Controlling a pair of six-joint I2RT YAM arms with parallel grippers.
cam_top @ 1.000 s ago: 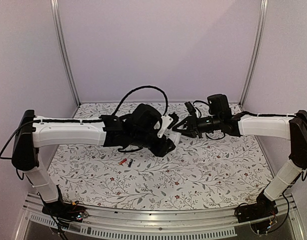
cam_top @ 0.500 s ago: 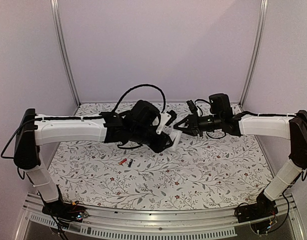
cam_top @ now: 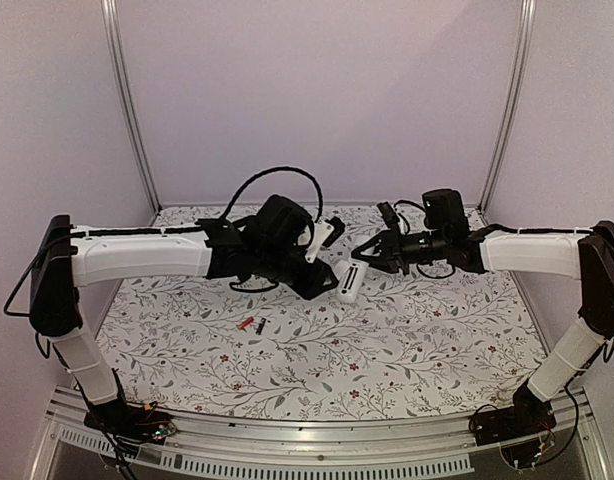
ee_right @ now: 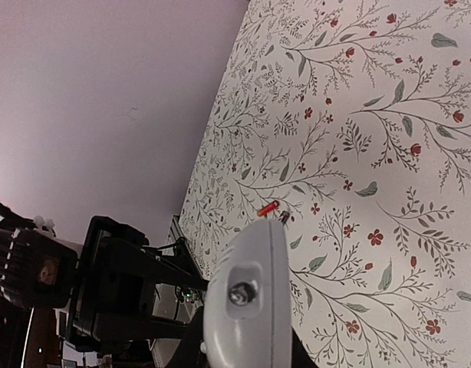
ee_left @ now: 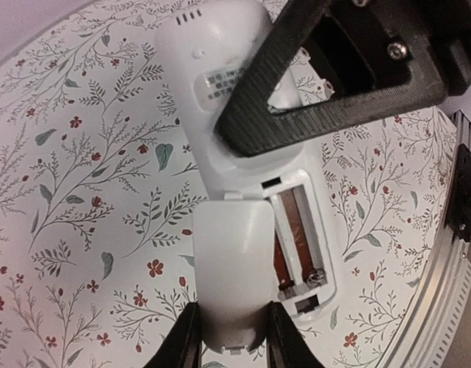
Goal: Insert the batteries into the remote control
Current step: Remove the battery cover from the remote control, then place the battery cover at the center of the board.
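Observation:
The white remote control (ee_left: 209, 84) hangs above the table with its back up and its battery compartment (ee_left: 297, 245) open and empty. My right gripper (cam_top: 367, 260) is shut on the remote's middle; its black finger (ee_left: 297, 100) crosses the remote. In the right wrist view the remote's end (ee_right: 247, 299) fills the jaws. My left gripper (ee_left: 232, 349) is shut on the loose white battery cover (ee_left: 232, 268), just beside the compartment. The red battery (cam_top: 246, 324) and black battery (cam_top: 259, 326) lie on the table, also in the right wrist view (ee_right: 267, 208).
The floral tablecloth (cam_top: 407, 340) covers the table. Metal frame posts (cam_top: 127, 100) stand at the back corners, and a metal rail (cam_top: 317, 440) runs along the near edge. The arms meet above the table's middle back.
My left gripper has closed on the battery cover, right beside the remote. The remote now shows clear of it, and the right gripper has shifted slightly right.

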